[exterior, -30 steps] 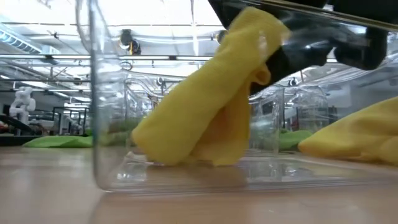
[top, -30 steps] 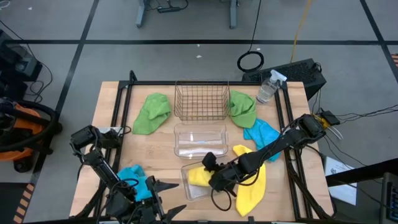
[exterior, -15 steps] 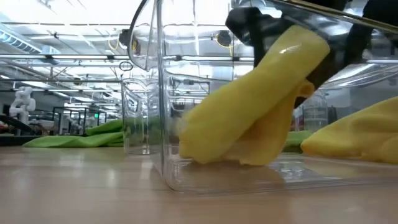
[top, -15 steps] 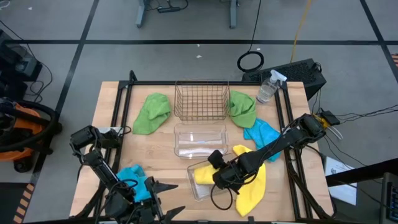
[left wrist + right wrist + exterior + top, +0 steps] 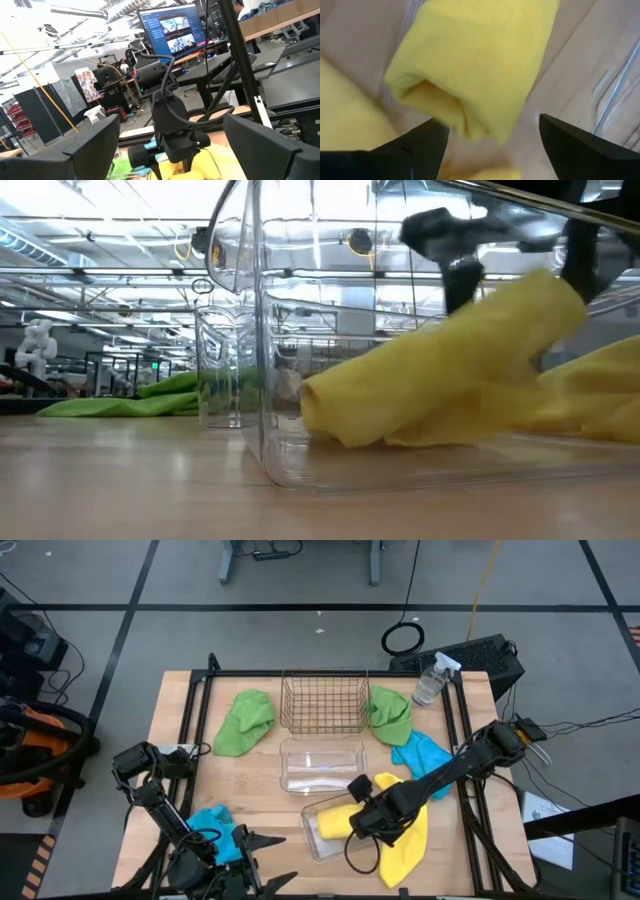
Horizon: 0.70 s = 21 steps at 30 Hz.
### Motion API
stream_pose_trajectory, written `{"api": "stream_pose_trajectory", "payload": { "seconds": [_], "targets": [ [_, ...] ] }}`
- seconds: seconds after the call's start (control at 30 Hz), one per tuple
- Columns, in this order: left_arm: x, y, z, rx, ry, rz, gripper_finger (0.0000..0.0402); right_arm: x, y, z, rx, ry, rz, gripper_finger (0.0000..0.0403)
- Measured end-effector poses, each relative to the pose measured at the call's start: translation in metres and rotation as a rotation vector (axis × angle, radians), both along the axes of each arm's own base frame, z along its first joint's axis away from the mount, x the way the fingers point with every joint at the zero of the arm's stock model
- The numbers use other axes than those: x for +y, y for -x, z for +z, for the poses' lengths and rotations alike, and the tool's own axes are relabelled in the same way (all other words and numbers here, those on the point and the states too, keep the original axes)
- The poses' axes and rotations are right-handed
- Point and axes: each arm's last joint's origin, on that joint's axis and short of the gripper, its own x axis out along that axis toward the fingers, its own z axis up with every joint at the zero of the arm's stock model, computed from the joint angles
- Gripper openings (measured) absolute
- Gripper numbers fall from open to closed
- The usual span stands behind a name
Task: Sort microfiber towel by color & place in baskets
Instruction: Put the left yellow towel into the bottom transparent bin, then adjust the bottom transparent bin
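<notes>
right gripper [image 5: 352, 821]: over near clear basket [image 5: 322, 836], jaws apart, nothing held
left gripper [image 5: 262, 860]: wide open, empty, well left of basket
yellow towel [image 5: 337, 821]: lying loose in that basket
handling: soft, light; pinch a raised fold

Soft yellow cloth towel [image 5: 336, 823] lies in a shiny clear plastic basket [image 5: 312, 837], below the right gripper [image 5: 490, 137]; wooden table [image 5: 260, 775].

Yellow towel [image 5: 470, 60] blurred, cut off at frame edge; second yellow towel [image 5: 405, 845] partly hidden beneath right arm.
</notes>
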Motion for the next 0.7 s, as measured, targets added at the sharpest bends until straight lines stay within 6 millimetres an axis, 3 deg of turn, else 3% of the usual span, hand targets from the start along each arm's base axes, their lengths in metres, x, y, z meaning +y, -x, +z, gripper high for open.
{"api": "stream_pose_trajectory", "payload": {
  "seconds": [0.2,0.4,0.57,0.7],
  "targets": [
    [0.000,0.000,0.000,0.002,-0.001,-0.001,0.0358,-0.007,0.014,0.005,0.103,0.024,-0.084,0.0283],
    [0.000,0.000,-0.001,0.009,-0.011,-0.001,0.0358,-0.010,0.021,0.017,0.080,-0.006,-0.176,0.0264],
    [-0.002,-0.001,-0.005,0.024,-0.012,-0.007,0.0358,-0.008,0.034,0.040,-0.007,-0.059,-0.263,0.0238],
    [-0.002,-0.001,-0.006,0.029,-0.015,-0.008,0.0358,-0.005,0.058,0.062,-0.121,-0.004,-0.375,0.0214]
  ]
}}
